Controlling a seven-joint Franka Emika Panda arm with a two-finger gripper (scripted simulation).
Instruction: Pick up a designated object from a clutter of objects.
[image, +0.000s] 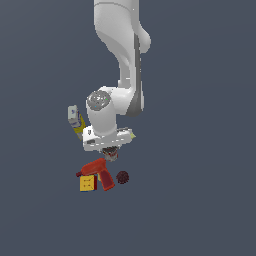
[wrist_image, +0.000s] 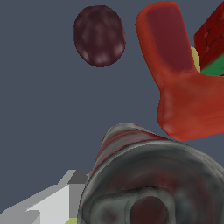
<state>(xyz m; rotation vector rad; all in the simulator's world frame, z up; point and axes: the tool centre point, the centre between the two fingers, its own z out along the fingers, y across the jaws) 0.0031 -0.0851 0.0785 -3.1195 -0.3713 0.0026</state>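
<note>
Gripper mostly hidden under the wrist body in the exterior view; fingers not visible, so spread or pinched cannot be told. Tin can sits right at the hand, filling the wrist view, red-and-white side and dark top showing, far edge cut off; in the exterior view only a sliver peeks out. Just beyond the hand: red toy drill, dark ball, yellow cube. Yellow-white carton partly behind the wrist.

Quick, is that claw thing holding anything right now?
Gripper: right at the red-and-white tin can, but its fingers are hidden, so a grip cannot be told.
</note>
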